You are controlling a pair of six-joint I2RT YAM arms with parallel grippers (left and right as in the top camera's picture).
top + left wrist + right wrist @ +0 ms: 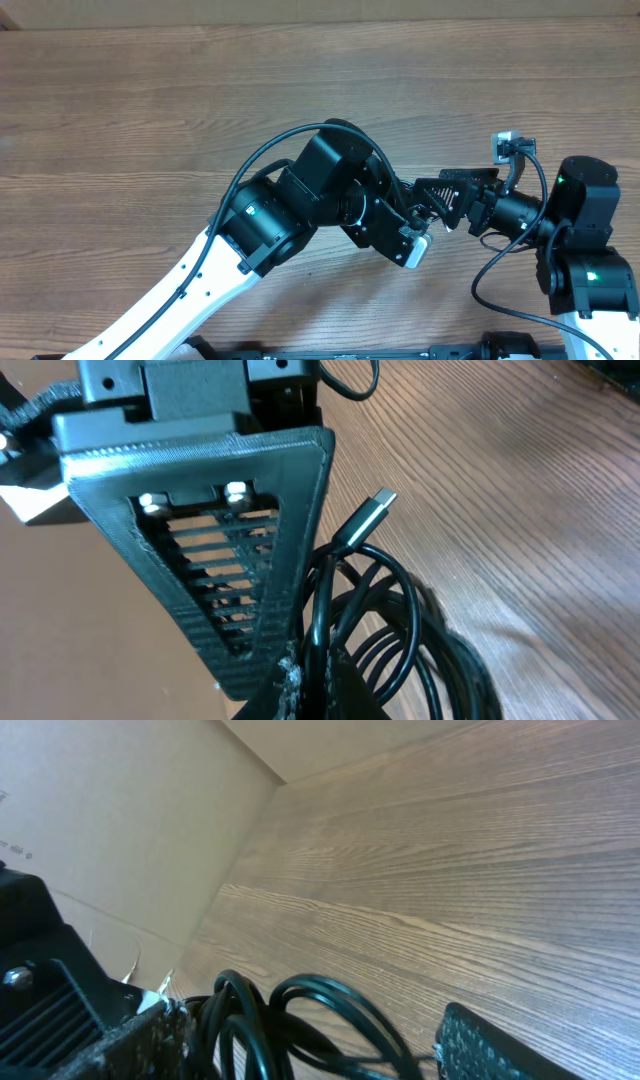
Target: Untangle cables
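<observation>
The cables (400,630) are thin black cords wound in loops, with one metal-tipped plug (377,503) sticking up over the wooden table. My left gripper (312,695) is shut on a strand of the bundle at the bottom of the left wrist view. My right gripper (310,1055) stands open, and the cable loops (320,1005) lie between its two far-apart fingers (500,1045). One ribbed right finger (210,530) shows close beside the bundle in the left wrist view. From overhead both grippers meet at the table's middle right (432,205), hiding the cables.
The wooden table (150,100) stretches far to the left and back. A beige wall (100,830) borders it in the right wrist view. A thick black arm cable (245,170) arcs over the left arm. The right arm's base (590,270) stands at the lower right.
</observation>
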